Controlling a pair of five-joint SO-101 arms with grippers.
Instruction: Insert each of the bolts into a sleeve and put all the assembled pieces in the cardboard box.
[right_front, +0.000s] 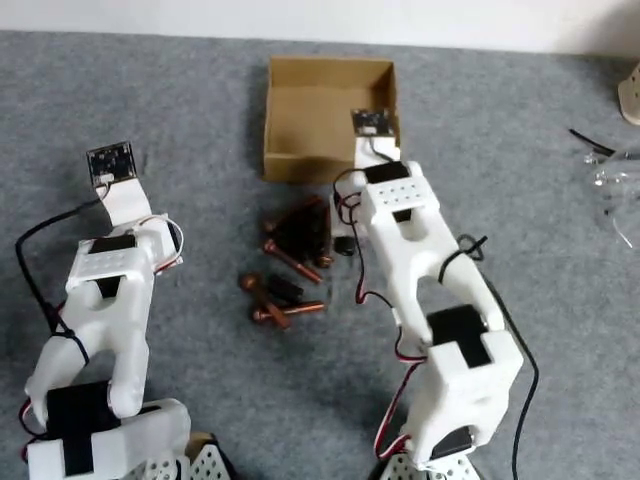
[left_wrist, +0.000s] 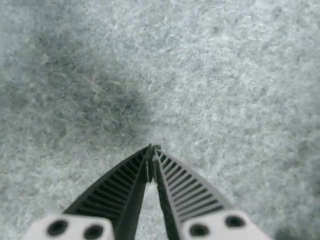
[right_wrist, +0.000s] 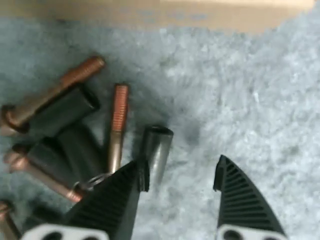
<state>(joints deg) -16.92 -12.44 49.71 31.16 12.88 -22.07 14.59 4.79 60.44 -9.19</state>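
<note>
The cardboard box (right_front: 292, 118) stands open at the back of the grey carpet. Just in front of it lies a heap of copper bolts (right_front: 292, 262) and black sleeves (right_front: 303, 228). My right arm (right_front: 400, 215) hangs over the heap's right side. In the right wrist view, my right gripper (right_wrist: 181, 173) is open just above the carpet. A loose black sleeve (right_wrist: 158, 147) lies beside one of its fingertips. A bolt (right_wrist: 118, 125) and more sleeves (right_wrist: 65, 112) lie beyond it, and the box wall (right_wrist: 150, 15) is farther off. My left gripper (left_wrist: 151, 149) is shut on nothing over bare carpet, left of the heap.
Clear glasses (right_front: 612, 175) and a pale object (right_front: 630, 92) lie at the far right. Black and red cables (right_front: 352, 215) hang off the right arm near the heap. Bare carpet (right_front: 200, 120) stretches left of the box.
</note>
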